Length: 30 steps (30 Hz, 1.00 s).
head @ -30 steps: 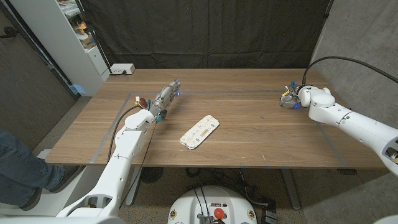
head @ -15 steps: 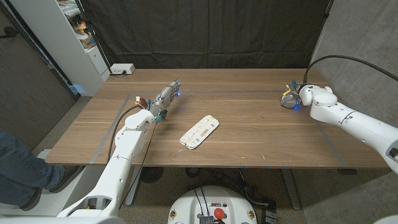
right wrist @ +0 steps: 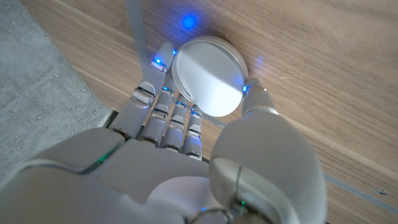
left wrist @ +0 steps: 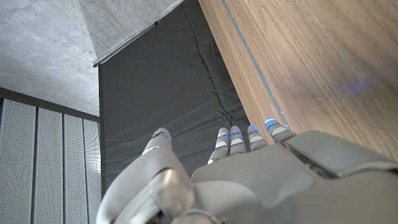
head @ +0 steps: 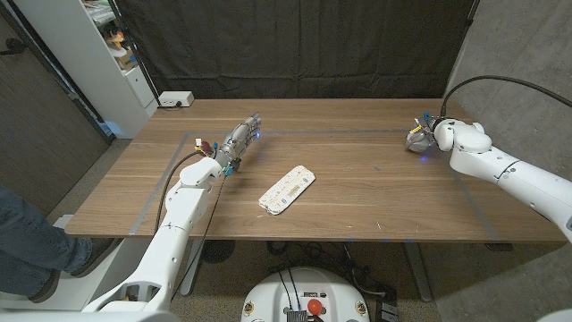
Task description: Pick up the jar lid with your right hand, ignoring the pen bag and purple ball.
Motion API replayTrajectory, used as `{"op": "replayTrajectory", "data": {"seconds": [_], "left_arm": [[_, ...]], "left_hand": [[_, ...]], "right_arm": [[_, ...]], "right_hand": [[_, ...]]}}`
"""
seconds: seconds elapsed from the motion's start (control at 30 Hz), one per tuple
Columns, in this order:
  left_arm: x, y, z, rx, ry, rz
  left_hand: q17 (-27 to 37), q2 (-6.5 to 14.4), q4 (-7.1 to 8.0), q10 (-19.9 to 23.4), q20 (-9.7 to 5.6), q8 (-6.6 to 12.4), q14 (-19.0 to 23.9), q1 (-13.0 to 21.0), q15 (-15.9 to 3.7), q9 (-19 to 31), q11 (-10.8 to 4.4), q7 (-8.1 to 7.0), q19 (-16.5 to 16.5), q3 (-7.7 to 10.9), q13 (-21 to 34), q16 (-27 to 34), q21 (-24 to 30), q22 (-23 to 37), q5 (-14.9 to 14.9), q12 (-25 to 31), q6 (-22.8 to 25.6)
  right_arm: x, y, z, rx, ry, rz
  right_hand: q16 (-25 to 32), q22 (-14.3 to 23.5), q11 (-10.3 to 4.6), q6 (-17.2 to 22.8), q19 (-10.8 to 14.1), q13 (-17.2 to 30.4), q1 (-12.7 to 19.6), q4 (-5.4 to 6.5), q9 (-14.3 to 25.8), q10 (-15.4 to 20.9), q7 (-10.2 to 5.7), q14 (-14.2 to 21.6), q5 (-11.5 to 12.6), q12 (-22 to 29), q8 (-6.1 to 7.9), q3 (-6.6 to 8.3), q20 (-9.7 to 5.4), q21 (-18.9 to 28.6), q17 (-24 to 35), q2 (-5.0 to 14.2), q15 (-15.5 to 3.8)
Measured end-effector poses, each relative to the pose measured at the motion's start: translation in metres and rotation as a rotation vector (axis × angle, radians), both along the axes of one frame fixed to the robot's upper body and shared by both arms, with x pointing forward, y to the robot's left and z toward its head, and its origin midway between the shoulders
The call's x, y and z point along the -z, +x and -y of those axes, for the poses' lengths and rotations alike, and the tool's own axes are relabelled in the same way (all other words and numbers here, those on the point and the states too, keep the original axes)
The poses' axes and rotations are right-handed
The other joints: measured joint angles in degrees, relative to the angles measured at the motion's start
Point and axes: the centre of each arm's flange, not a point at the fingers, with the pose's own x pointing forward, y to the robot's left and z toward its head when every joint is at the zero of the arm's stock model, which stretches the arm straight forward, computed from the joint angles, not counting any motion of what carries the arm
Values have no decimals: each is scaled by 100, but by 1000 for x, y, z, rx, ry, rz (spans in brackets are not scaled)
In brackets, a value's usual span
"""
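The jar lid [right wrist: 208, 78] is a round silvery-white disc, pinched at its rim between the thumb and fingers of my right hand [right wrist: 186, 162]. In the head view my right hand [head: 429, 136] is at the table's far right, and the lid [head: 415, 139] shows as a pale patch at its fingertips, just above the wood. The pen bag [head: 288, 189], a long cream pouch, lies slanted at the table's middle, far from both hands. My left hand [head: 239, 140] stays at the left part of the table with fingers stretched out and apart, holding nothing; the left wrist view shows the same hand [left wrist: 249, 180].
A small white box [head: 176, 99] sits at the table's far left corner. A white shelf unit [head: 107, 54] stands beyond the left edge, and a person's leg [head: 31, 241] is at the lower left. The table's right edge [head: 474, 192] is close to my right arm.
My right hand has risen slightly, taking the lid with it. The left arm and the pen bag have not moved.
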Motion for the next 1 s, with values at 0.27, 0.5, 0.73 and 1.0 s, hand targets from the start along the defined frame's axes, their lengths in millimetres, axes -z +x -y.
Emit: {"op": "replayTrajectory", "data": {"seconds": [0.27,0.5,0.73,1.0], "left_arm": [[0,-1,0,6,-1,6],[-1,-2,0,9,-2,12],[-1,-1,0,14,-6,16],[-3,2,0,21,-7,18]], "left_hand": [[0,0,-21,0,0,0,0,0,0,0,0,0,0,21,0,0,0,0,0,0,0],[0,0,-21,0,0,0,0,0,0,0,0,0,0,21,0,0,0,0,0,0,0],[0,0,-21,0,0,0,0,0,0,0,0,0,0,21,0,0,0,0,0,0,0],[0,0,-20,0,0,0,0,0,0,0,0,0,0,21,0,0,0,0,0,0,0]], "right_arm": [[-7,-7,0,-2,3,14],[-14,-12,-1,-4,4,23],[-21,-17,-3,-2,0,30],[-30,-22,-4,-1,-4,41]], "right_hand": [[-21,0,0,0,0,-2,-1,0,0,0,0,0,-1,0,-38,0,0,0,1,-1,0],[-36,0,-23,31,0,-4,-1,23,-1,23,31,0,-18,-22,-39,-24,0,-23,0,-1,0],[-42,0,-32,31,0,1,-1,23,-1,33,31,0,-42,-22,-39,-24,0,-23,0,-1,0],[-47,0,-32,31,0,1,-2,23,-2,33,31,10,-46,-22,-39,-25,0,-23,-1,-2,-9]]}}
